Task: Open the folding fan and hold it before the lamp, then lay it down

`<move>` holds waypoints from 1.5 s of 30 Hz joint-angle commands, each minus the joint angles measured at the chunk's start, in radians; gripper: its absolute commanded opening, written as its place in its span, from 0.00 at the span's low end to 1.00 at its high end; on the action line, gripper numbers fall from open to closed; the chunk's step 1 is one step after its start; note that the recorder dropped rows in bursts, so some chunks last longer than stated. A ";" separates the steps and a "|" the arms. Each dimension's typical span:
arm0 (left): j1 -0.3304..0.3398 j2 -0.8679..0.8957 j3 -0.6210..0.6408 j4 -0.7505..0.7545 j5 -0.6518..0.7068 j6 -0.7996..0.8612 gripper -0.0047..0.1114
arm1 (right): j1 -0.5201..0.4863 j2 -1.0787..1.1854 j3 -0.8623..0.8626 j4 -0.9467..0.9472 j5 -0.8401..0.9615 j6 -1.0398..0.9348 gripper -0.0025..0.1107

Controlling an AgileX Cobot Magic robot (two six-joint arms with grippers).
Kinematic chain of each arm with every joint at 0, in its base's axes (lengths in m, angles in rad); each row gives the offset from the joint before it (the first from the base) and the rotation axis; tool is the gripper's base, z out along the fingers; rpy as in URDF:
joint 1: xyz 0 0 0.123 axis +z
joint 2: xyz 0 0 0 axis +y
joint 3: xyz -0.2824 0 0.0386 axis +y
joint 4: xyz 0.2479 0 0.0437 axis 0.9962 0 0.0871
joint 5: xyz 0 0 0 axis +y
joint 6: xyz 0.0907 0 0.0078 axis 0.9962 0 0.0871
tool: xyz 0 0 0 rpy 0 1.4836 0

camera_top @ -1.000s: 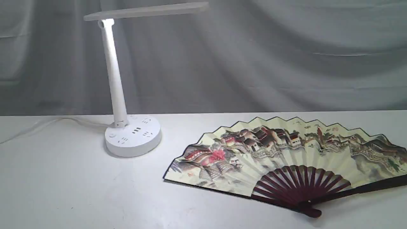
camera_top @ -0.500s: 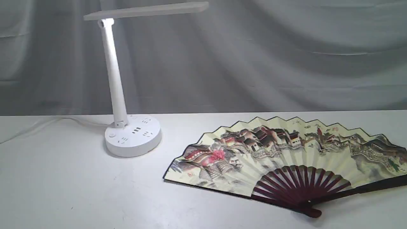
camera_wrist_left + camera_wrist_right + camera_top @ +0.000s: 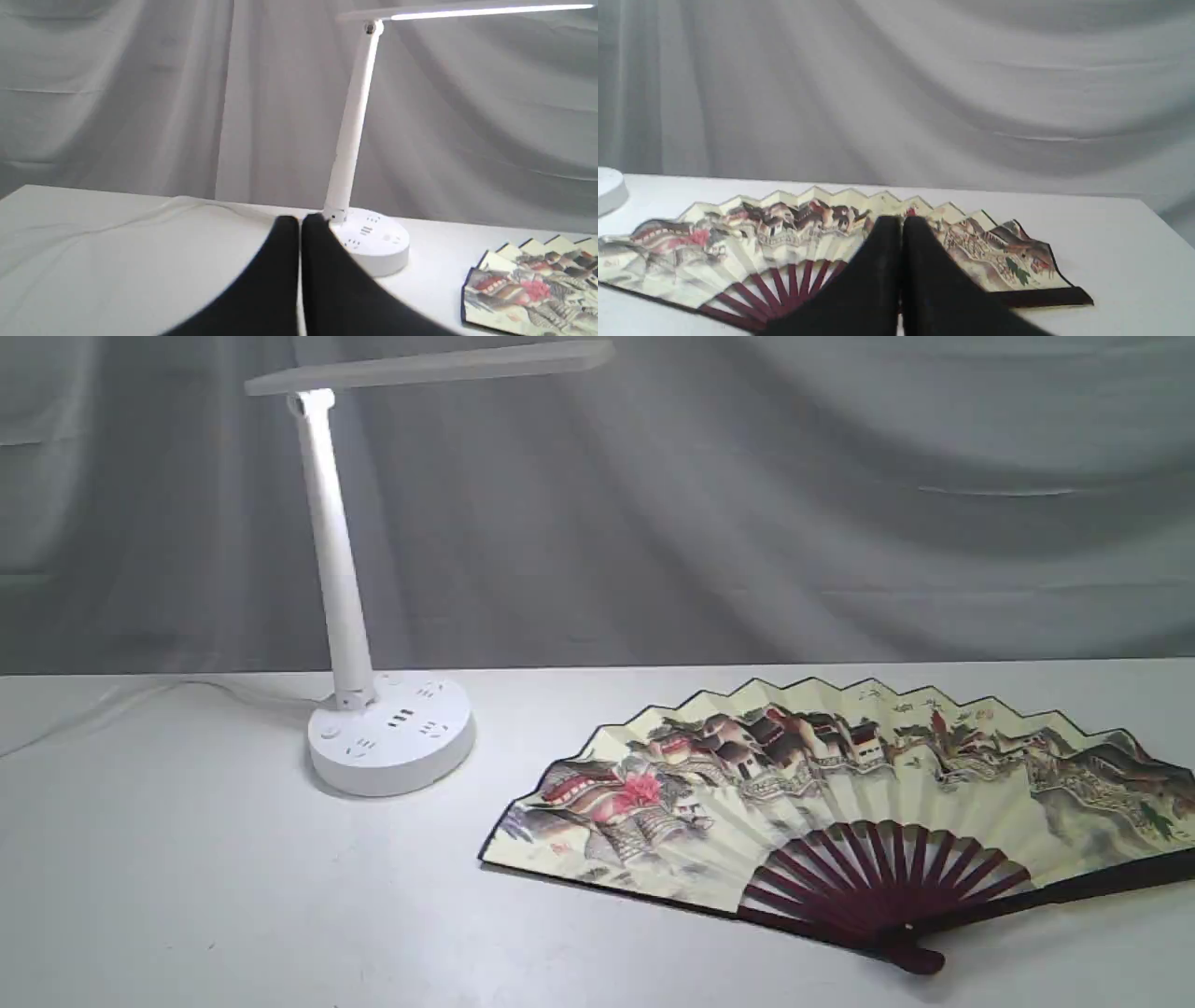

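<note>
Evidently the folding fan (image 3: 840, 775) lies spread flat on the surface (image 3: 233, 896), right of the lamp (image 3: 338, 579) and apart, where we judge it laid down for good; our left tool (image 3: 300, 224) and right tool (image 3: 901, 224) sit pressed together, empty.

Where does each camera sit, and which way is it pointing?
Exterior view: off the arms, looking across the white table toward the grey curtain, at the white plastic desk lamp and the open cream paper folding fan; no robot parts show.
Left wrist view: on the left arm, looking past its shut black left gripper at the lamp.
Right wrist view: on the right arm, looking past its shut black right gripper at the fan.
Shared: all three show the fan.
</note>
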 commanded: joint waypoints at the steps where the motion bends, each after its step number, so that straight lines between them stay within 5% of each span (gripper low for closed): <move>1: -0.001 -0.003 0.021 -0.005 -0.035 0.000 0.04 | 0.000 -0.005 0.024 -0.023 0.027 -0.068 0.02; 6: -0.001 -0.003 0.021 0.017 0.058 0.007 0.04 | 0.000 -0.005 0.024 -0.023 0.032 -0.095 0.02; 45: -0.001 -0.003 0.021 0.017 0.055 0.000 0.04 | 0.000 -0.005 0.024 0.016 0.024 -0.088 0.02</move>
